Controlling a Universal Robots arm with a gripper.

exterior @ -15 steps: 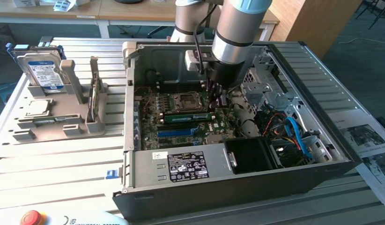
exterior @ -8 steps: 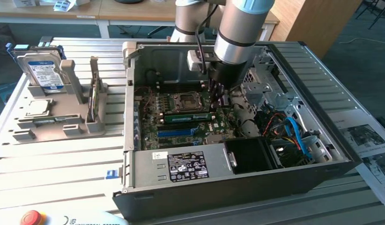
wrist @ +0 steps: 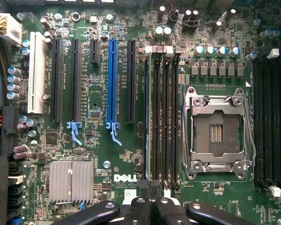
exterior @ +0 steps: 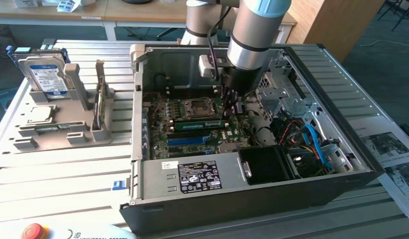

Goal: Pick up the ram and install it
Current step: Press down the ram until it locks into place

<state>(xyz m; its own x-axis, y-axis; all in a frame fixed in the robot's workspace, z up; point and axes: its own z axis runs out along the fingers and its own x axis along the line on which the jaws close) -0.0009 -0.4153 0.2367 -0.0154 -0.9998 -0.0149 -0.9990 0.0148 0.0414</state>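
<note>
On the exterior view's left, a grey holder [exterior: 58, 122] on the bench [exterior: 58, 174] carries a hard drive [exterior: 47, 74]. Further right, the ram [exterior: 199, 124] lies seated on the motherboard [exterior: 184, 142] inside the open computer case [exterior: 257, 189]. The gripper [exterior: 232, 95] hangs just above the board beside the ram, its fingers [wrist: 171, 206] pressed together, holding nothing.

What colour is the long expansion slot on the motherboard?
Blue, among black slots; clearest in the wrist view.
</note>
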